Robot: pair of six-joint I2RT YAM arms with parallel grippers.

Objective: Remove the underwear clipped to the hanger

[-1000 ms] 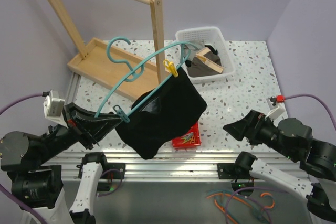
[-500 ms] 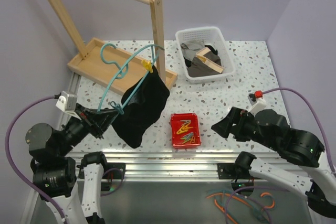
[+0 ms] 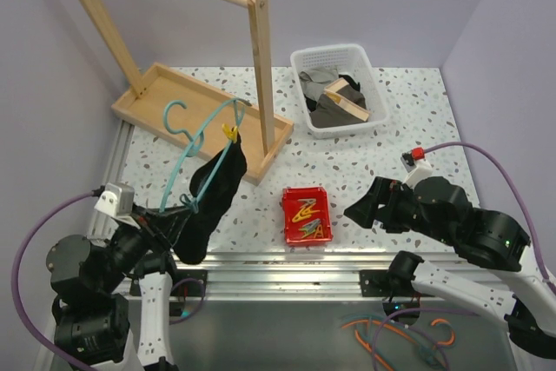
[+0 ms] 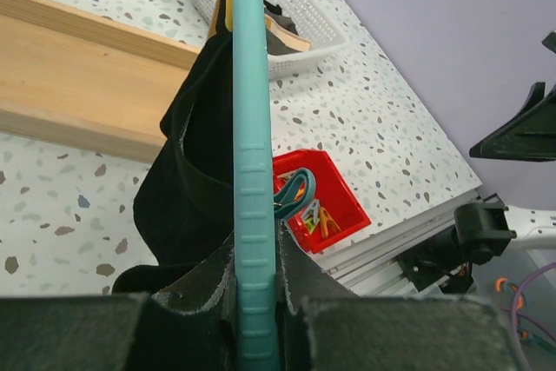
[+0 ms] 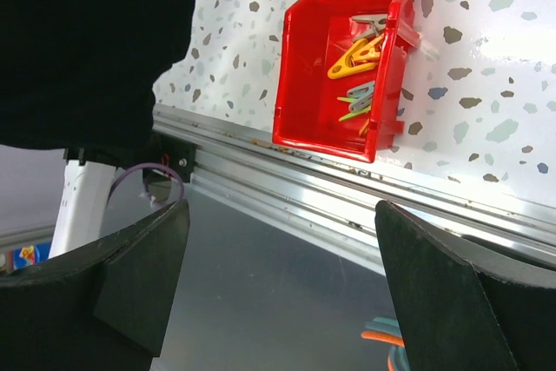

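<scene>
Speckled terrazzo table (image 3: 373, 158) carried everything. Light wooden rack (image 3: 259, 58) stood at the far left on its tray base, nothing hanging from its bar. White plastic basket (image 3: 365, 62) sat at the far centre-right with dark and tan cloths inside. Black underwear (image 3: 213, 193) hung off the table in the near-left area, bunched and seen almost edge-on, and was attached to the hanger at both ends. Teal wire hanger (image 3: 185, 155) was tilted, with its hook up near the rack base and its lower bar running down to the left gripper (image 3: 165, 215). Left wrist view showed that gripper (image 4: 256, 258) pinched tight on the hanger's (image 4: 248, 128) ribbed bar, with the underwear (image 4: 187, 180) draped just left of it. Right gripper (image 3: 356, 210) hovered over the near table edge, right of the red bin, fingers spread wide and holding nothing; same in its own wrist view (image 5: 282, 258). Red bin (image 3: 306, 215) sat near the front edge with a few coloured clothespins loose inside. Yellow clothespin (image 3: 231, 132) gripped the underwear's upper corner on the hanger, and a teal clothespin (image 3: 189, 204) gripped the lower corner, just beside the left fingers.
</scene>
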